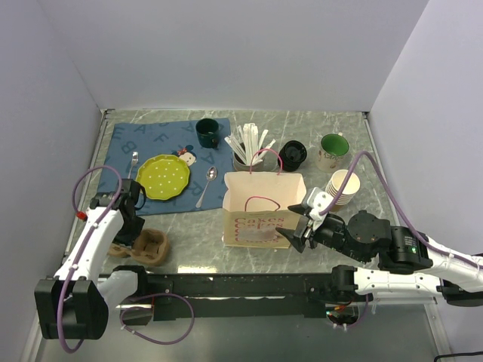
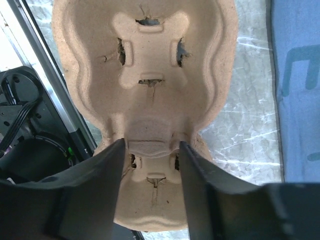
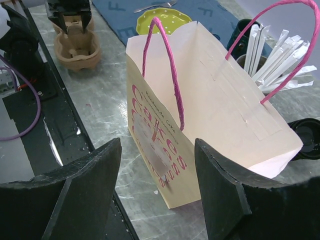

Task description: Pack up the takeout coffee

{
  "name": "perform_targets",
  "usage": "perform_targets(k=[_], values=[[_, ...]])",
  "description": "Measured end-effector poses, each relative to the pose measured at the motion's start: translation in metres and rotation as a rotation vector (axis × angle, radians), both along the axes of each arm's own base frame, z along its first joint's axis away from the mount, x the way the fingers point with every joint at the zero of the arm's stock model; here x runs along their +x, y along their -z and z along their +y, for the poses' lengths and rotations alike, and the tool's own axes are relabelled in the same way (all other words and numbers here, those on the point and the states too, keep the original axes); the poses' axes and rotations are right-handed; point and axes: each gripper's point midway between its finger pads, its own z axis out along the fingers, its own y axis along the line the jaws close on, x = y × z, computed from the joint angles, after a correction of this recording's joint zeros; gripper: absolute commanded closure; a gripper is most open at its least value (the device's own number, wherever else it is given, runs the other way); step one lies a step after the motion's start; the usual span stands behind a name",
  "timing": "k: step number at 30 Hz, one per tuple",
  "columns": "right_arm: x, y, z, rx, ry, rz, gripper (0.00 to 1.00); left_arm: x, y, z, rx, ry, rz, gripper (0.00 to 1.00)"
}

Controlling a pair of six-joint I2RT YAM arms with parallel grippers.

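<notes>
1. Only the overhead view takes in the whole grey marbled tabletop (image 1: 196, 241). A cream paper bag with pink cord handles (image 1: 260, 215) stands upright and open near the middle of the near edge. A tan moulded-pulp cup carrier (image 1: 147, 247) lies toward the near left corner.
2. The left wrist view gives the close detail. The jaws of the left tool (image 2: 151, 145) are at the cup carrier's narrow waist. It cannot be told whether they pinch it.
3. In the right wrist view, the jaws of the right tool (image 3: 157, 150) stand wide apart with nothing between them, and the paper bag stands just beyond. This view looks into the bag's mouth, where pale inner walls show but the bottom is hidden.
4. From overhead, a stack of lidless tan paper cups (image 1: 343, 187) sits just beside the bag's right side. A round black plastic shape (image 1: 293, 154) sits beyond the bag toward the far edge; the right wrist view catches only its rim.
5. No view shows the takeout coffee for certain, so its place cannot be told.
</notes>
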Motion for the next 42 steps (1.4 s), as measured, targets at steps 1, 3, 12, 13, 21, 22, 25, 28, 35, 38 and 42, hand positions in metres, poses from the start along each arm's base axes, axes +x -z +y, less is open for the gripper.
perform_targets(k=[1,3,12,13,21,22,25,28,35,38,42], values=[[0.000,0.000,0.000,0.001,0.000,0.000,0.32,0.001,0.000,0.000,0.000,-0.001,-0.002,0.44],[0.000,0.000,0.000,0.002,0.002,-0.001,0.32,0.001,0.000,0.000,0.000,0.000,-0.002,0.45],[0.000,-0.002,-0.002,0.013,0.006,0.006,0.32,0.000,0.003,0.000,0.001,-0.004,0.008,0.68],[0.000,-0.002,-0.002,0.014,0.008,0.007,0.32,0.000,0.003,0.000,0.001,-0.006,0.007,0.69],[0.001,-0.007,-0.003,0.025,0.017,0.003,0.32,0.001,-0.013,0.000,0.001,-0.023,-0.008,0.77],[0.001,-0.007,-0.003,0.025,0.017,0.003,0.32,0.004,-0.020,0.001,0.002,-0.023,-0.024,0.77],[0.001,-0.007,-0.002,0.023,0.016,0.004,0.32,0.018,-0.044,0.001,0.003,-0.026,-0.101,0.76],[0.002,-0.007,0.000,0.018,0.015,0.005,0.32,0.023,-0.054,0.001,0.003,-0.030,-0.136,0.76],[0.001,-0.007,0.006,0.009,0.005,0.015,0.32,0.016,-0.061,0.002,0.009,-0.021,-0.124,0.77],[0.000,-0.013,0.007,0.023,0.006,0.023,0.32,0.026,-0.081,0.003,0.015,0.009,-0.171,0.79],[0.001,-0.029,0.007,0.063,0.030,0.050,0.32,0.041,-0.115,0.001,0.017,0.065,-0.270,0.82]])
